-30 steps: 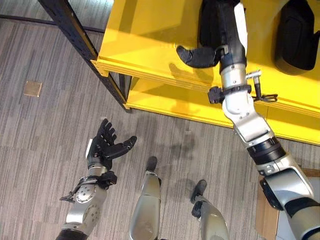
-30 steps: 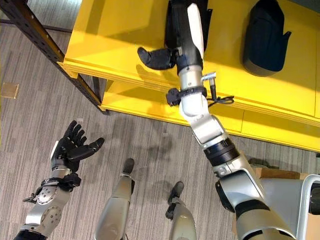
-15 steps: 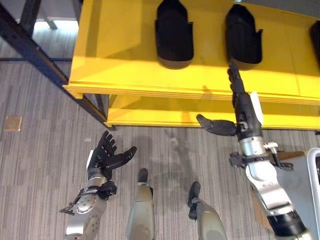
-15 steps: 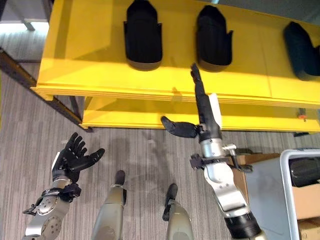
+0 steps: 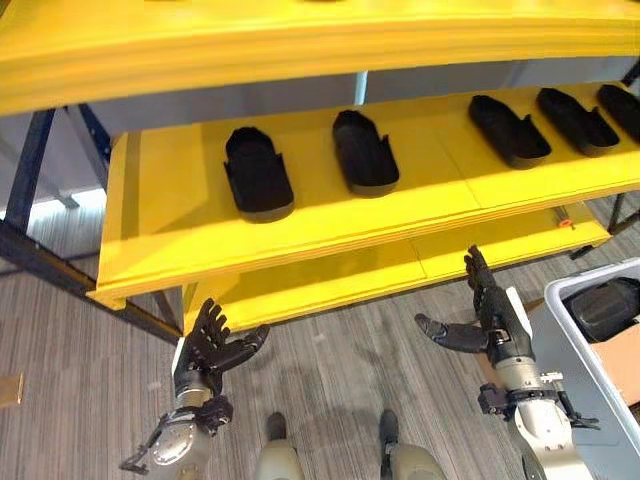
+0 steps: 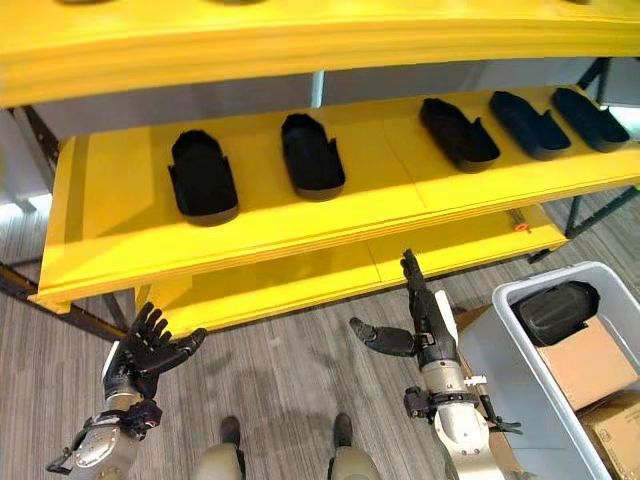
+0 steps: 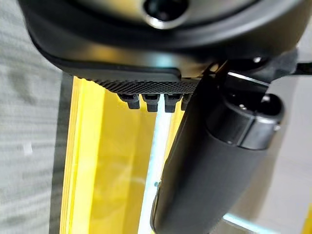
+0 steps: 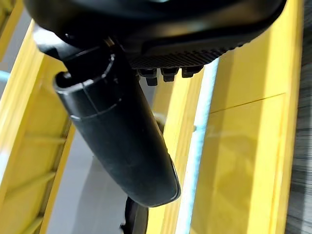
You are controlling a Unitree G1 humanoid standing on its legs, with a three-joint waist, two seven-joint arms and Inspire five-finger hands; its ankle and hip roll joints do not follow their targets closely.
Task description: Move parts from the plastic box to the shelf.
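Overhead, five black parts (image 6: 203,178) lay in a row on the yellow shelf (image 6: 120,250), and one more sat in the grey plastic box (image 6: 500,345) on the floor at the robot's right. Both hands hung empty below the shelf's front edge — left hand (image 5: 208,347) and right hand (image 6: 425,322) each with fingers straight and spread, thumb out.

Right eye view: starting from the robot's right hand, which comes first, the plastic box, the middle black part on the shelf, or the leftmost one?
From the right hand:
1. Plastic box, just to its right.
2. Middle black part, up on the shelf.
3. Leftmost black part, far left.
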